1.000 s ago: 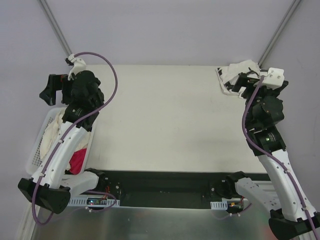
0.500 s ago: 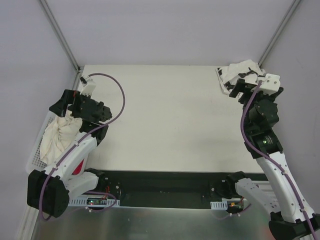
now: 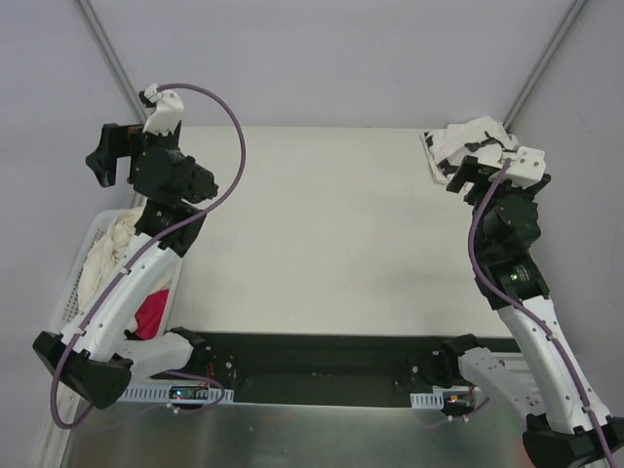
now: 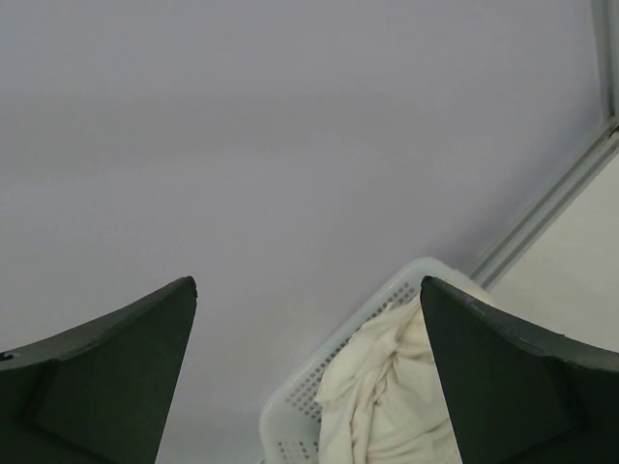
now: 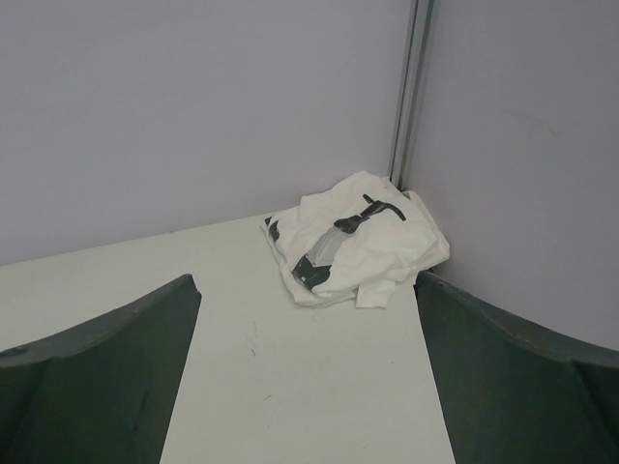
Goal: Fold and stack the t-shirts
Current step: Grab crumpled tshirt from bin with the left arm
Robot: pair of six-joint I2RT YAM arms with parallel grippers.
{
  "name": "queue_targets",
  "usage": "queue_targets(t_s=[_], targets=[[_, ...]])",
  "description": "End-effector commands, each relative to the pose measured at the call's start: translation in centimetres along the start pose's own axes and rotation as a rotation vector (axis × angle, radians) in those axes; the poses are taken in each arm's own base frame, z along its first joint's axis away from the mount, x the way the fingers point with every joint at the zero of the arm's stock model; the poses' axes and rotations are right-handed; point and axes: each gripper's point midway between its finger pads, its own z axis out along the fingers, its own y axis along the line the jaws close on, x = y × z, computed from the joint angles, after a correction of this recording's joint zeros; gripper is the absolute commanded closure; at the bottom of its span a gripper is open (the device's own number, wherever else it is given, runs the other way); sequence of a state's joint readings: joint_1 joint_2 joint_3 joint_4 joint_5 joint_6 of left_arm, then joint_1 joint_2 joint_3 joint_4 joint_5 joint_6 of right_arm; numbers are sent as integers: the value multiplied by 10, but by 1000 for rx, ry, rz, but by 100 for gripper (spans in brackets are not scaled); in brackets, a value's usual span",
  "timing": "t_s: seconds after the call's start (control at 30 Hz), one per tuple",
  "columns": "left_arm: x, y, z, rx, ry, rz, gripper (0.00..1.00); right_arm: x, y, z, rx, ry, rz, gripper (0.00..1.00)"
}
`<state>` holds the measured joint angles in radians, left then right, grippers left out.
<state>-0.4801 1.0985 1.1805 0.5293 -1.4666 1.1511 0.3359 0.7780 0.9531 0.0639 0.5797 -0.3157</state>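
**Shirt folding: both claws wide open, nothing picked up yet**

Biggest first: the counter [image 3: 322, 234], pale top. Off the counter's left edge sits a white perforated basket [image 3: 70, 292] w/ the cream-white t-shirt [image 4: 387, 406] bunched up inside. The printed t-shirt [image 5: 353, 242] is a loosely folded flat pile in the counter's far right corner, tight to the wall angle, black marks showing on top. There's also a bit of red cloth [image 3: 151, 312] in the basket, toward the counter's near left corner.

The left claw [image 3: 105, 156] is up high by the counter's far left corner, fingers spread wide, holding nothing. The right claw [image 5: 305, 280] is spread and empty too. It hovers over the counter's right side, near the printed shirt and aimed at it.

Handling, imo: both shirts are light, floppy, zero stiffness, and way wider than a claw, so a single pinch mid-cloth would prob just drag a wad. I'd go for the shoulder seams or hem corners, one claw each. Then lift so it hangs flat and lay it on the counter's middle. The cream one's twisted, so I can't tell where the collar is. Watch for pinching two layers, or snagging on the basket.
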Motion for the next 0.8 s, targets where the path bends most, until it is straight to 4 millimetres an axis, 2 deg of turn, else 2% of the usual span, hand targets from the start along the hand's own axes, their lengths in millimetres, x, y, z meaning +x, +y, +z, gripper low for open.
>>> queue_targets(t_s=[0.0, 0.07, 0.1, 0.17, 0.2, 0.33, 0.4, 0.43, 0.47, 0.5, 0.53, 0.6, 0.63, 0.73, 0.77], targets=[[-55, 13, 0, 66, -106, -77, 1, -5, -2, 4, 25, -30, 46, 4], [-81, 27, 1, 95, -184, -170, 1, -3, 0, 6, 19, -25, 47, 4], [-97, 44, 1, 98, -215, -235, 1, -3, 1, 7, 16, -24, 44, 4], [-110, 47, 0, 138, -238, -222, 1, -4, 1, 7, 13, -24, 34, 4], [-119, 57, 1, 134, -233, -239, 1, -4, 0, 7, 19, -24, 28, 4], [-112, 55, 1, 117, -199, -116, 1, -4, -5, 6, 38, -26, 20, 4], [-107, 43, -5, 190, -256, -70, 1, -3, -6, 7, 38, -27, 19, 4], [-109, 33, -16, 266, -299, -141, 1, -2, -6, 7, 38, -26, 18, 4], [-95, 16, -25, 368, -318, -70, 1, -2, -5, 8, 36, -26, 17, 4], [-104, 13, -44, 545, -436, -157, 1, -1, -4, 8, 33, -24, 16, 4], [-100, 6, -59, 677, -434, -287, 1, 0, -3, 9, 31, -21, 15, 4], [-98, 12, -84, 846, -524, -384, 1, 0, 0, 10, 18, -22, 17, 4], [-104, 7, -99, 938, -566, -415, 1, 1, 1, 11, 14, -18, 16, 4], [-102, 1, -108, 1019, -510, -371, 1, 0, 2, 11, 8, -21, 19, 4], [-95, -5, -109, 1044, -468, -323, 1, 0, 2, 11, 10, -21, 19, 4]])
